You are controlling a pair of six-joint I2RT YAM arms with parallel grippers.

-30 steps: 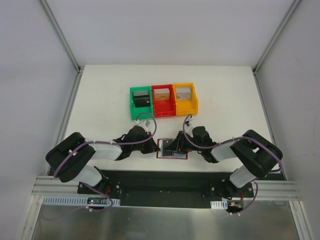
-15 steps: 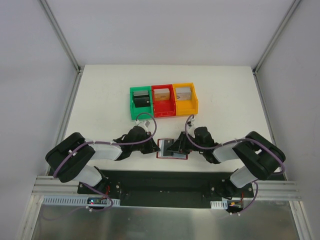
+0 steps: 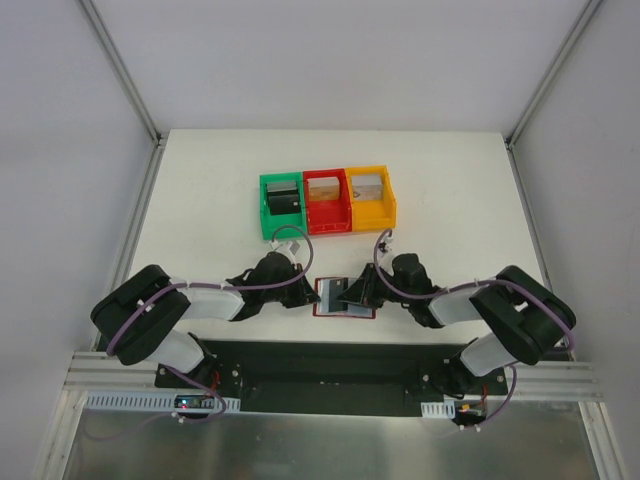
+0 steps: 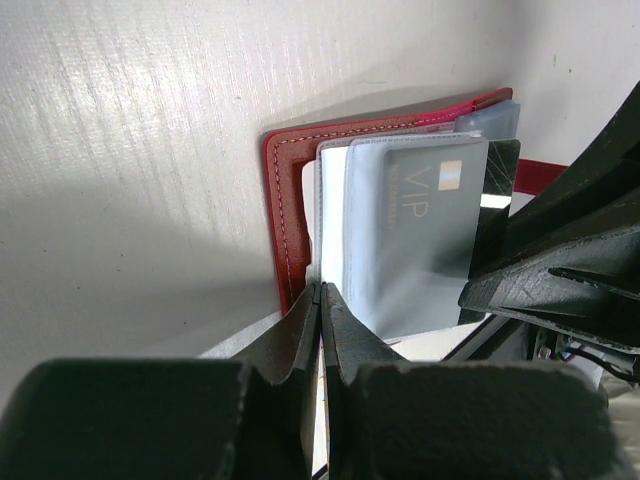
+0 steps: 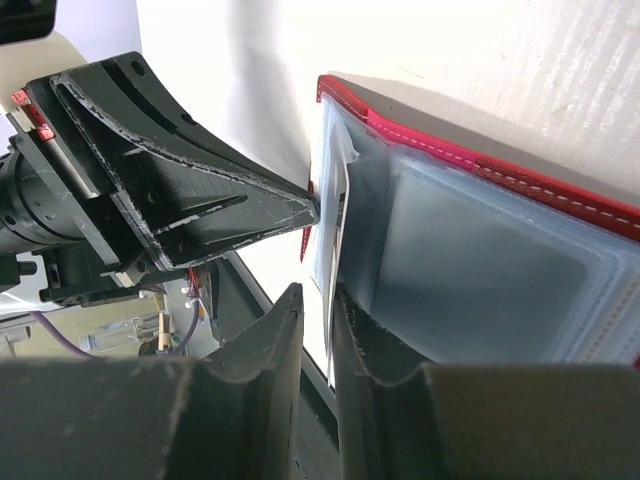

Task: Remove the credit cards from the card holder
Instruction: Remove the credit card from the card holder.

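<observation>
Left fingers [image 4: 297,335] pressed fully together, no gap between them. Their tips rest against the near-left edge of the card holder [image 4: 281,210], where a white sheet edge shows; whether anything is nipped there I cannot tell. Right fingers [image 5: 268,345] stand at a narrow gap. A thin pale edge from the holder's clear sleeves [image 5: 470,270] runs down into that gap, but whether it is actually clamped or only lying between them cannot be judged. The two arms' tips nearly meet over the holder's left side. Card holder lies open and flat on the white surface [image 3: 200,200], near its front edge, between the two arms and well short of the green bin [image 3: 283,207], red bin [image 3: 327,203] and yellow bin [image 3: 371,199]. One blue-grey credit card [image 4: 420,225] marked VIP sits in the sleeves, its right part covered by the right arm's dark fingers. Further cards beneath are not countable. From above, both sets of fingers hide only part of the holder. Bin contents too small to identify.
</observation>
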